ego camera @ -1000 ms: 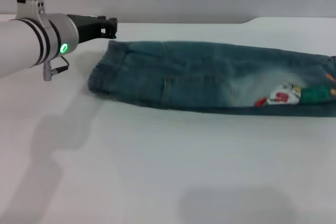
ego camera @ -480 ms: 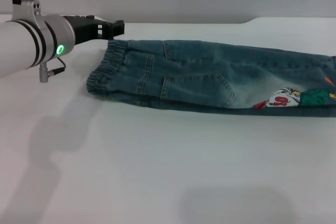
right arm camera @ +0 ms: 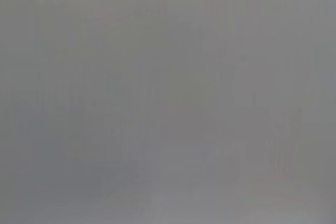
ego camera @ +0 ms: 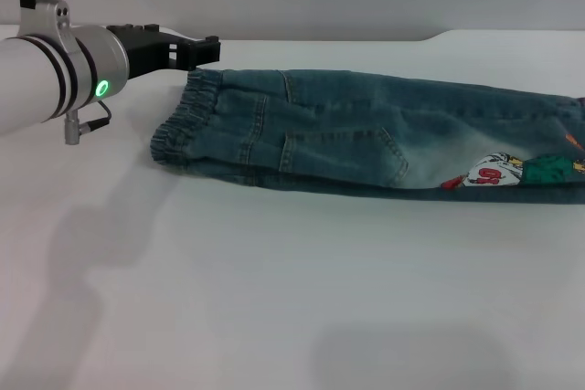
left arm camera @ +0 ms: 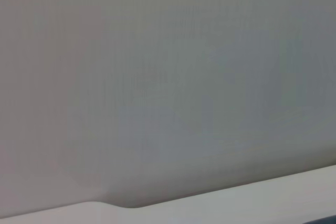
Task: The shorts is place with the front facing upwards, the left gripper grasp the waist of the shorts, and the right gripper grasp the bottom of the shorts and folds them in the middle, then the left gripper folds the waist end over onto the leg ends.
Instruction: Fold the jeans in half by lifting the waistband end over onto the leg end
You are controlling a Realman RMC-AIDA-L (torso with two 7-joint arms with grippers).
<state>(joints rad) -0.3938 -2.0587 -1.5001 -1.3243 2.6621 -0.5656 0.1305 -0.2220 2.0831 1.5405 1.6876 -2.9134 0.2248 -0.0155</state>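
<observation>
Shorts of blue-green denim (ego camera: 366, 139), already folded lengthwise, are lying across the white surface (ego camera: 274, 299) while the left black pronged end effector (ego camera: 208, 50) is hovering beside the ruched waist (ego camera: 183, 121), fingers wide open, presumably lining up a grasp.

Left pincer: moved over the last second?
Hardly. In the head view the left pincer has stayed in about the same place: its tip is still by the waist corner of the shorts, as it was earlier.

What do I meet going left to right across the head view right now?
White-and-silver left arm with green light → black left gripper → ruched elastic waist → blue-green denim shorts → colourful cartoon print.
</observation>
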